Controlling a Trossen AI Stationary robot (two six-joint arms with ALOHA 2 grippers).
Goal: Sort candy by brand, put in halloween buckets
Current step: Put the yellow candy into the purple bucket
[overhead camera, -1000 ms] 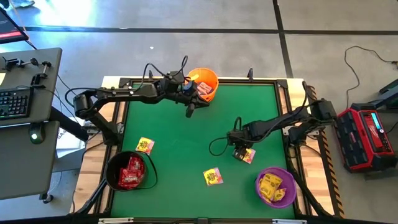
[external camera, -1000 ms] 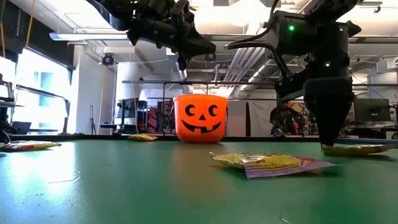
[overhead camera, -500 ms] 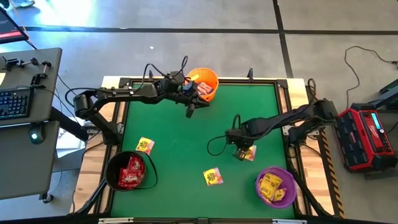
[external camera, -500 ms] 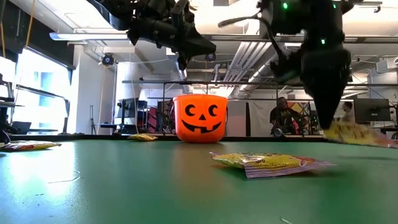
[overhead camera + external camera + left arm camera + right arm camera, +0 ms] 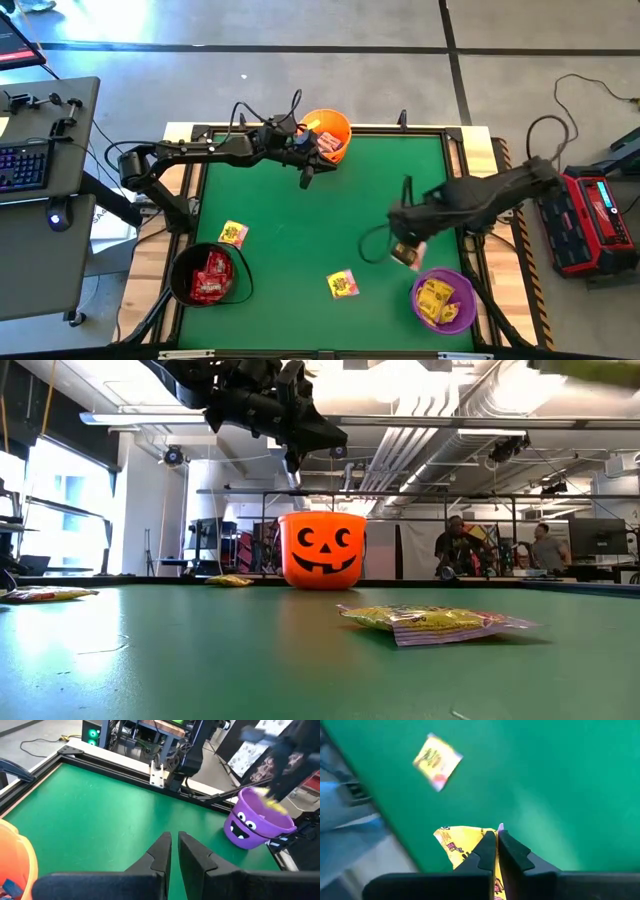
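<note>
Right tool (image 5: 408,252) clamped on a yellow packet (image 5: 462,845), held in the air above the table (image 5: 300,220); packet hangs flat from the closed tips, long side trailing back under the tool

Purple bucket (image 5: 444,301) lies just beside the tool, toward the table's near right corner, already holding yellow packets; right arm is plainly the nearer one. Judged: a short carry over the rim, then release

Room: bare green between tool and bucket; table frame runs close behind the bucket

Loose yellow packets on the table at (image 5: 343,284) and (image 5: 233,234)

Left tool (image 5: 307,178) closed and empty, waiting beside the orange bucket (image 5: 327,134); black bucket (image 5: 208,274) holds red packets
</note>
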